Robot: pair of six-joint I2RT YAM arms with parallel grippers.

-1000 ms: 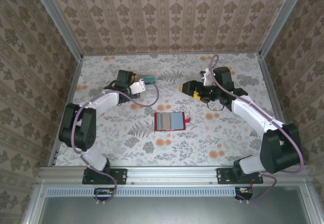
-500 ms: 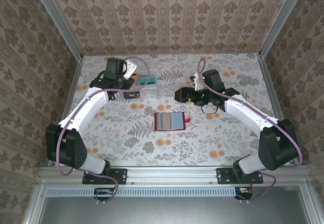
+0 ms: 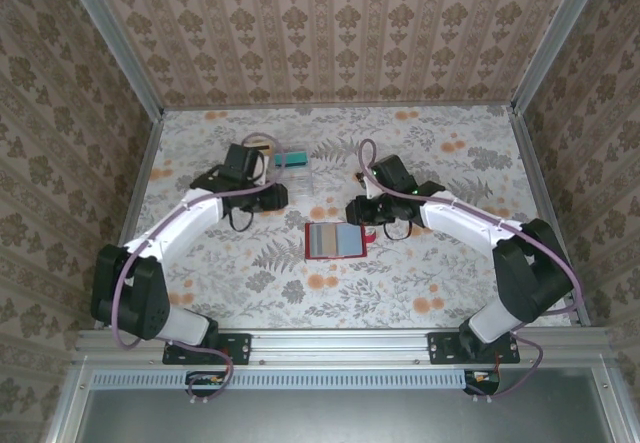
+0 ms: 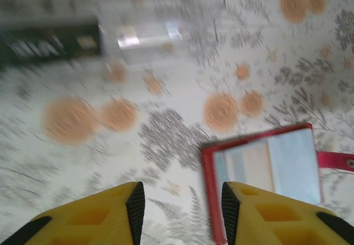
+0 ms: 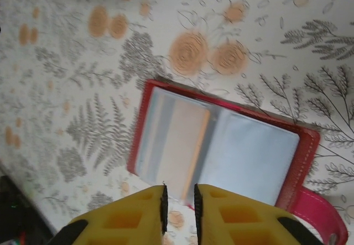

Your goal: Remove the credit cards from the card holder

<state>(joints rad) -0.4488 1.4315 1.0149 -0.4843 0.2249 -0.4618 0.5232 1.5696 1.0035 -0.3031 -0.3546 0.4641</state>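
The right gripper (image 5: 180, 192), open only a slit and empty, hovers by the far right corner of the open card holder (image 5: 251, 151) on the desk (image 3: 450, 263), probably narrowed to hold its right edge. The left gripper (image 4: 181, 201) hangs half open and empty just far-left, likely to pinch the tan credit card in the holder's left half.

A: Card holder (image 3: 335, 240), where was it?
B: Just nearer the arm bases than the clear tray (image 3: 298, 178), a bit right. Lay flat & open, red outside, grey-blue inside up, red tab (image 3: 369, 235) on the right edge.
A: Cards?
B: Tan card (image 5: 188, 140) sat in the pocket on the half w/o the tab. Teal card (image 3: 292, 156) lay at the tray's far end.
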